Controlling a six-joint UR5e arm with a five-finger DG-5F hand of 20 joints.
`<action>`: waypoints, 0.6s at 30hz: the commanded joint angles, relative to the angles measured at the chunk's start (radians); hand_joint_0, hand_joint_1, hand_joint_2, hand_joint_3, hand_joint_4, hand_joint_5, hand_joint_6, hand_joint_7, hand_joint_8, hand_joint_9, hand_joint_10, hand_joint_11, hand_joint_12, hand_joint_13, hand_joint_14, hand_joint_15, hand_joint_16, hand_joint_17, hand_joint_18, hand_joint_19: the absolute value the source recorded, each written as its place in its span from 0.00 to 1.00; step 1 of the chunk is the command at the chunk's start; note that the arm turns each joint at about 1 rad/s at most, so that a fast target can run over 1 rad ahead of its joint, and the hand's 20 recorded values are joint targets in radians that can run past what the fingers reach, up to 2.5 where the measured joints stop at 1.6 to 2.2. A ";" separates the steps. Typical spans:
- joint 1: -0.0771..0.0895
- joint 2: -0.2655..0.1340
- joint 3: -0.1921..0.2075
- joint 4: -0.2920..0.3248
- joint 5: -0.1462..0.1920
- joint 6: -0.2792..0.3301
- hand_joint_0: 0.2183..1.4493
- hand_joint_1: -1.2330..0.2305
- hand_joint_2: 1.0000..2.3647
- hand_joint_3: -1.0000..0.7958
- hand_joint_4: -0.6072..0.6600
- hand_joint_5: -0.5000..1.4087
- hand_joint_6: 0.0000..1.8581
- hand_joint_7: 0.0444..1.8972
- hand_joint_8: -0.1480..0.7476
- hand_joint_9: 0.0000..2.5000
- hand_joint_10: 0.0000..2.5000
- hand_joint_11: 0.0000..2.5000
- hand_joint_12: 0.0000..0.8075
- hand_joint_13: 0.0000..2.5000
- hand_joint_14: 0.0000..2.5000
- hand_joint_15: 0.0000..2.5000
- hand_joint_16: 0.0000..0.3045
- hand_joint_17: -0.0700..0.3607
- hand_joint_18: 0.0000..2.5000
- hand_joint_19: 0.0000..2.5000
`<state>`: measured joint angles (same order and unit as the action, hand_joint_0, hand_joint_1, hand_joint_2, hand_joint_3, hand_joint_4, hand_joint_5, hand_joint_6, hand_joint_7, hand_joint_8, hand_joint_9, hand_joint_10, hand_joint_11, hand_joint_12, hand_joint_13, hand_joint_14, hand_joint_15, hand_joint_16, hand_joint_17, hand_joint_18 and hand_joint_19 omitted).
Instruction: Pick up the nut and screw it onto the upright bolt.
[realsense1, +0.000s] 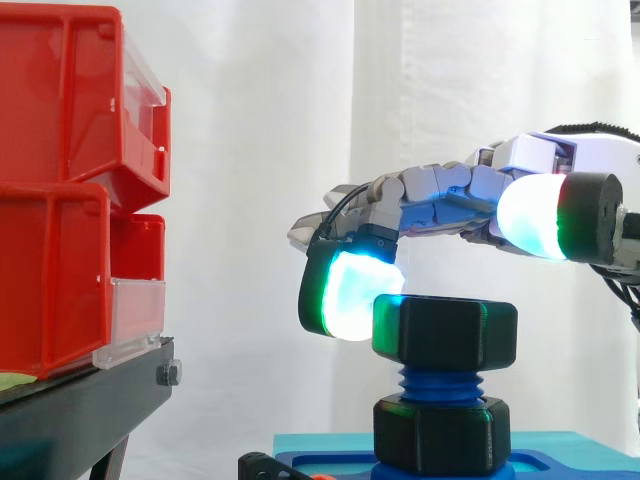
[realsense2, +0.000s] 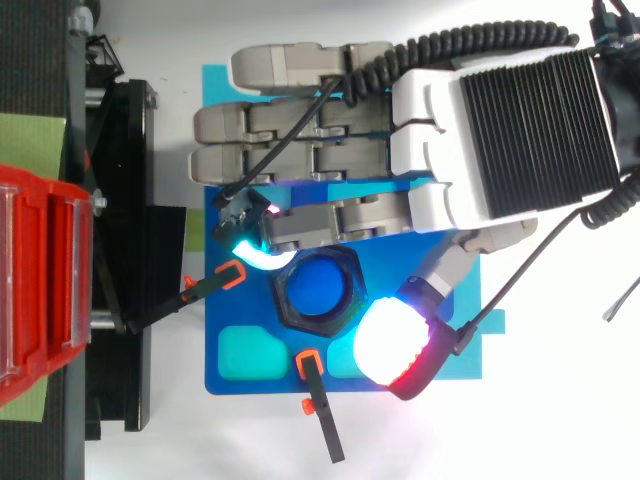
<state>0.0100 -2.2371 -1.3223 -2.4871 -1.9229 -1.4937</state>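
Observation:
A black hex nut (realsense1: 445, 330) (realsense2: 318, 289) sits level on top of the upright blue bolt (realsense1: 438, 384), with a few blue threads showing between it and a second black nut (realsense1: 441, 434) lower down. My hand (realsense2: 330, 160) reaches in from the right above the bolt. One finger is bent down, and its glowing pad (realsense1: 350, 293) touches the nut's left side. The thumb's glowing pad (realsense1: 535, 215) (realsense2: 393, 342) hangs off the nut's other side, higher than the nut and apart from it. The other fingers lie straight over the plate.
The bolt stands on a blue plate (realsense2: 228, 375) held by black clamps with orange tips (realsense2: 312, 375). Red bins (realsense1: 70, 190) on a black stand (realsense1: 80, 400) are at the left.

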 joint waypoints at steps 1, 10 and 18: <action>-0.001 -0.001 0.000 0.005 -0.004 0.000 0.23 0.77 0.00 0.28 0.66 0.21 0.27 0.61 0.43 0.16 0.00 0.00 0.33 0.15 0.00 0.00 0.09 0.30 0.00 0.00; -0.004 0.001 0.000 0.008 -0.013 0.000 0.23 0.76 0.00 0.28 0.68 0.23 0.27 0.68 0.45 0.19 0.00 0.00 0.29 0.18 0.00 0.00 0.06 0.26 0.04 0.00; -0.007 0.001 0.000 0.010 -0.013 0.000 0.24 0.74 0.00 0.28 0.68 0.25 0.27 0.71 0.45 0.22 0.00 0.00 0.27 0.21 0.00 0.00 0.05 0.25 0.07 0.00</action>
<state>0.0042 -2.2368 -1.3222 -2.4777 -1.9358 -1.4941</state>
